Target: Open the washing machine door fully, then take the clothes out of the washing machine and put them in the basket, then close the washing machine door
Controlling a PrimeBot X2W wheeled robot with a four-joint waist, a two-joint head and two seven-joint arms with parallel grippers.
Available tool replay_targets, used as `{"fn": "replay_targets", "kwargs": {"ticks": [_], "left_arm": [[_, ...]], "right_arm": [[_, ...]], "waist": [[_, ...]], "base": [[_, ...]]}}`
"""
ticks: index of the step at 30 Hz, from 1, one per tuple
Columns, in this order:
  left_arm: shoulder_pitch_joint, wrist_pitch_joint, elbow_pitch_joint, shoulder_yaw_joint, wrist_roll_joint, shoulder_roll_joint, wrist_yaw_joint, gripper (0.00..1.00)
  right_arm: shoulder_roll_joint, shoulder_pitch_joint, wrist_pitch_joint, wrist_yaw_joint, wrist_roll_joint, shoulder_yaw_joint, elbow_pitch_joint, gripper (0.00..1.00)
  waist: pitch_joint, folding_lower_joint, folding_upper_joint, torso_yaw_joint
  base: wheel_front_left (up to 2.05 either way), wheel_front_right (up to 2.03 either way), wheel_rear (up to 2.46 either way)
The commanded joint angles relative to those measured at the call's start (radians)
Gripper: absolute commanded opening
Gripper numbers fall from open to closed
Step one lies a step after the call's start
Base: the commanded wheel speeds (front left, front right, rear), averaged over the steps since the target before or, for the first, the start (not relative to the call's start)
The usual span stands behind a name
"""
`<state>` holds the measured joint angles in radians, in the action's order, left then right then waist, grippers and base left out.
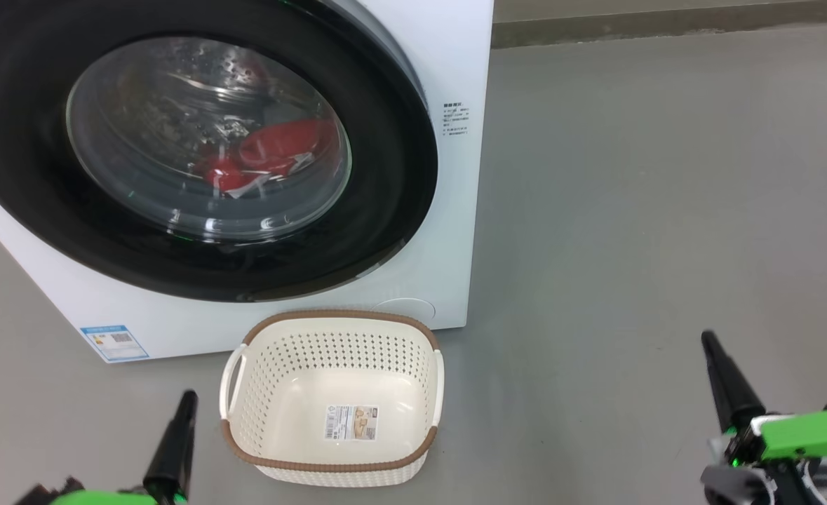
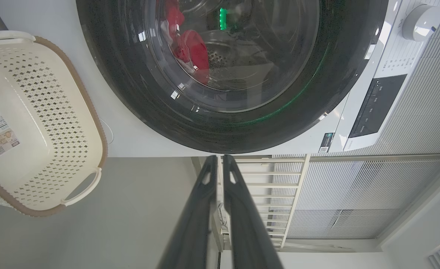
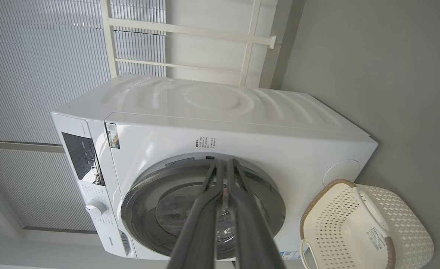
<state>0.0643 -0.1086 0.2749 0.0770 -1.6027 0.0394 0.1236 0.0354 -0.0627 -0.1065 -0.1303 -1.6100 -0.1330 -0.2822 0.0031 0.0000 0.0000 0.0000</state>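
Though shut, glossy round door (image 1: 175, 140) (bulging glass) before red clothes (image 1: 283, 146).

Looks like a laundry corner. Shown by white washing machine (image 3: 242, 123) on grey floor (image 1: 630, 210), ribbed wall panels (image 3: 37, 56) behind.

The white front-loading washing machine (image 1: 459, 77) stands on the grey floor. Its round, black-rimmed washing machine door (image 1: 196, 151) is closed. Through the bulging glass, red clothes (image 1: 273, 151) lie low in the steel drum. The cream perforated basket (image 1: 336, 315), brown-rimmed, sits upright just before the machine, a paper label on its bare bottom.
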Motion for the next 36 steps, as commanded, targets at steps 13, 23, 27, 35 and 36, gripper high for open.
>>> {"fn": "replay_targets", "kwargs": {"ticks": [13, 23, 27, 35, 36], "left_arm": [[0.002, 0.029, 0.012, -0.020, 0.025, 0.002, 0.000, 1.00], [0.010, 0.061, 0.000, -0.023, 0.113, 0.006, 0.001, 1.00], [0.013, 0.073, -0.009, -0.020, 0.167, 0.005, 0.001, 1.00], [0.018, 0.096, -0.022, -0.019, 0.281, 0.002, 0.002, 1.00], [0.019, 0.099, -0.024, -0.019, 0.295, 0.002, 0.002, 1.00]], "right_arm": [[0.003, -0.002, 0.027, 0.000, 0.025, 0.034, -0.005, 1.00], [0.015, -0.021, 0.061, 0.000, 0.117, 0.062, -0.012, 1.00], [0.017, -0.028, 0.073, 0.000, 0.176, 0.072, -0.010, 1.00], [0.017, -0.038, 0.096, 0.000, 0.294, 0.088, -0.001, 1.00], [0.017, -0.039, 0.099, 0.000, 0.310, 0.089, 0.000, 1.00]], "waist": [[0.001, 0.0003, 0.0000, -0.001], [0.003, 0.0000, 0.0000, -0.001], [0.005, 0.0000, 0.0000, -0.002], [0.008, 0.0000, 0.0000, -0.001], [0.007, 0.0000, 0.0000, -0.001]], "base": [[0.00, 0.00, 0.00], [0.00, 0.00, 0.00], [0.00, 0.00, 0.00], [0.00, 0.00, 0.00], [0.00, 0.00, 0.00]]}}
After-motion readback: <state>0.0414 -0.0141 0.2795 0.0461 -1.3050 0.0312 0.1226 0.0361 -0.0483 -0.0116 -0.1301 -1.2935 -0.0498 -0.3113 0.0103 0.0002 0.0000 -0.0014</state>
